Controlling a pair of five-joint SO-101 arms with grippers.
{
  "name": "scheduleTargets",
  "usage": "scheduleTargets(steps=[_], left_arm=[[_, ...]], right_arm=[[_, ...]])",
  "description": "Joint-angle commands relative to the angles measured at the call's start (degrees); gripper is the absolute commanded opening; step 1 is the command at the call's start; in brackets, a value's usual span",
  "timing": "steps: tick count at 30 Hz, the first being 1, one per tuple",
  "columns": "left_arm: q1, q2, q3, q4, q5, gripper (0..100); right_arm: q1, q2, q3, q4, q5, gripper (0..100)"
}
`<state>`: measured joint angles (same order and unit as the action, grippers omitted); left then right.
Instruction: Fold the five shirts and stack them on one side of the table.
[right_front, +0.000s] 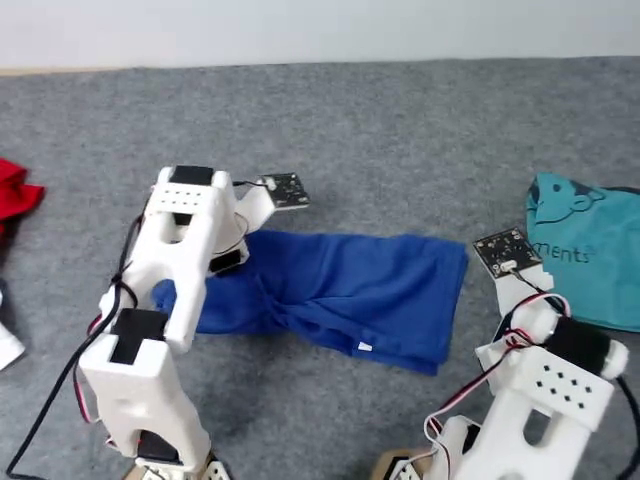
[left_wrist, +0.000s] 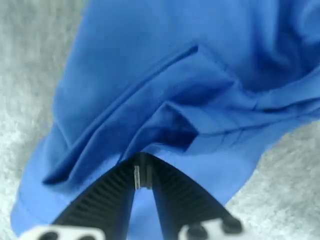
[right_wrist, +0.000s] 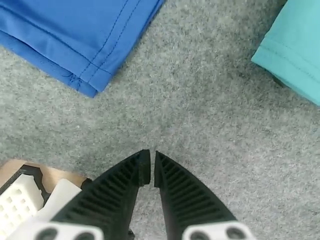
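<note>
High view: left arm (right_front: 170, 290) covered part of the blue shirt (right_front: 360, 290); left gripper (left_wrist: 142, 172) jaws were closed against its fold, right gripper (right_wrist: 150, 167) jaws were closed, empty.

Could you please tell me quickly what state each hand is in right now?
Left hand: closed, tips against the blue shirt; whether it pinches cloth cannot be told.
Right hand: closed, holding nothing, above the grey table.

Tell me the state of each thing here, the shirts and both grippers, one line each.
blue shirt: mid-table, loosely folded over, rumpled
teal shirt: lying flat at the right edge
red shirt: bunched at the left edge
left gripper: fingers shut, over the blue shirt
right gripper: fingers shut, empty, over bare table
</note>
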<state>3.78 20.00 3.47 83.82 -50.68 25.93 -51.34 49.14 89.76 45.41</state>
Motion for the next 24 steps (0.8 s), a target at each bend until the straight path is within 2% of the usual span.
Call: scheduleTargets(steps=[1,12,15,20,24], left_arm=[[1.3,-0.9,-2.5,1.1,0.3,0],[1.2,-18.5,-2.2,13.5,1.1,0],[0.9,-22.5,-2.2,13.5,9.1,0],[0.5,-27.8,-2.5,12.0,25.8,0],[-3.7,-33.4,-2.3,9.2,37.5,0]], right_arm=[[-0.4,-0.6,-0.5,-0.5,0.2,3.6],[-1.4,-0.4,-2.1,-0.5,-0.6,3.6],[-5.4,-0.3,-3.5,-0.5,-5.6,3.6],[-18.8,-0.2,-5.6,-1.9,-14.6,3.5],[-27.7,-0.2,-5.5,-5.5,-23.2,3.2]])
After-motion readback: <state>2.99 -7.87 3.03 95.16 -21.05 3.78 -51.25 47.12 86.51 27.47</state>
